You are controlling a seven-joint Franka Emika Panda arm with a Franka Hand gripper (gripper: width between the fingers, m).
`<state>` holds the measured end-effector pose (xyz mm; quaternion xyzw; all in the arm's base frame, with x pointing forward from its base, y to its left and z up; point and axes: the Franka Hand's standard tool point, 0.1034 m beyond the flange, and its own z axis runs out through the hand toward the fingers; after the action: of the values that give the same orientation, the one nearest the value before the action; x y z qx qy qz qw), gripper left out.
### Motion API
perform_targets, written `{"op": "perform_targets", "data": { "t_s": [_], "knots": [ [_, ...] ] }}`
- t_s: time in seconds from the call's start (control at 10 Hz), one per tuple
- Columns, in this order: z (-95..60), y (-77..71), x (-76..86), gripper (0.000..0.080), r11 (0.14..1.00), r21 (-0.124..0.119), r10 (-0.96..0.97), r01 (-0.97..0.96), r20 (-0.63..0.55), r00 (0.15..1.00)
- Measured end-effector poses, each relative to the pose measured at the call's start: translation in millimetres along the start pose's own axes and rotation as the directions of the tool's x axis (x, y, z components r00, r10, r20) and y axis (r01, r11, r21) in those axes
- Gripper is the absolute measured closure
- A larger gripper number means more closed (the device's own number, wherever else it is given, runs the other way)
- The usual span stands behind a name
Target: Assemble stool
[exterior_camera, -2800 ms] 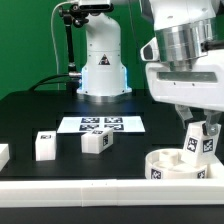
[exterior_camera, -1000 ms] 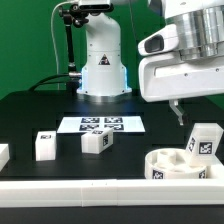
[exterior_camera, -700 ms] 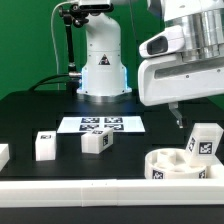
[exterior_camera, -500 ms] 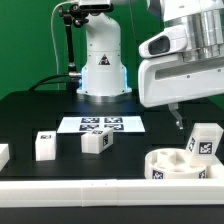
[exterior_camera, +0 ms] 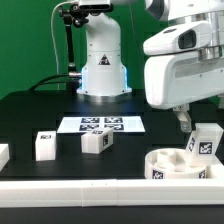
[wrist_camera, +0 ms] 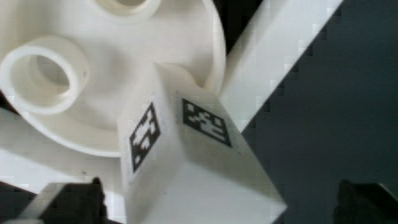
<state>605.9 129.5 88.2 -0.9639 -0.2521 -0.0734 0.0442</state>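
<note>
The round white ring-shaped seat (wrist_camera: 134, 40) looks like smooth plastic with a slight gloss. The white rectangular leg block (wrist_camera: 187, 175) shows the same smooth plastic; its black-and-white square tags look matt. The black desk top (exterior_camera: 30, 115) looks matt.

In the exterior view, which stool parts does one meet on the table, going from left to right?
Cut-off leg block → second leg block → third leg block → seat.

Seat (exterior_camera: 166, 159) partly beyond frame edge

Exterior: low, frontal — wrist: close above shared seat (exterior_camera: 160, 158) (wrist_camera: 160, 40).
</note>
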Motion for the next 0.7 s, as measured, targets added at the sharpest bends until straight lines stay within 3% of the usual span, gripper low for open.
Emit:
{"op": "perform_targets", "data": {
  "t_s": [0.5, 0.7],
  "knots": [
    [0.0, 8.2, -3.1, 0.0151, 0.944, -0.017, -0.328, 0.328, 0.019, 0.945],
    [4.2, 8.8, 1.9, 0.0151, 0.831, -0.029, -0.554, 0.556, 0.063, 0.830]
  ]
}}
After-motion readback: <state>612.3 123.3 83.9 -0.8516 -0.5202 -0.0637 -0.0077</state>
